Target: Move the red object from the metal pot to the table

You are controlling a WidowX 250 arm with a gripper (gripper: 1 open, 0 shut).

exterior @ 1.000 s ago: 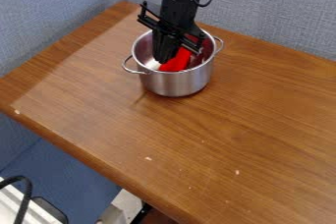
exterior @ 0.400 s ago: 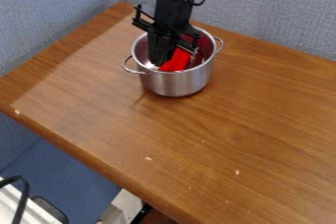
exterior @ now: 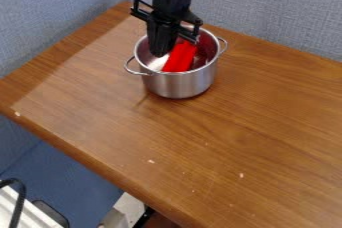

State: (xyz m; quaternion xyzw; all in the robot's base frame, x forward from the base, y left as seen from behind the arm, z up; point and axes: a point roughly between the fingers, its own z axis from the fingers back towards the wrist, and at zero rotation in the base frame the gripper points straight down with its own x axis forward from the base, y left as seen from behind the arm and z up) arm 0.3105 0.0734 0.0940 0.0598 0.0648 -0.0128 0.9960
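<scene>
Camera view: my gripper (exterior: pixel 168 52) points straight down into the metal pot (exterior: pixel 178 82), fingers pinched narrow beside the red object (exterior: pixel 187 62). Pot's on the table (exterior: pixel 201 147), right below me.

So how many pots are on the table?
1. The metal pot stands near the table's far edge, with the red object inside and the pincer over it; nothing seems to hide another.

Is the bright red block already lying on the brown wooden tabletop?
No, the red block is inside the round steel pot, at the black gripper.
</scene>
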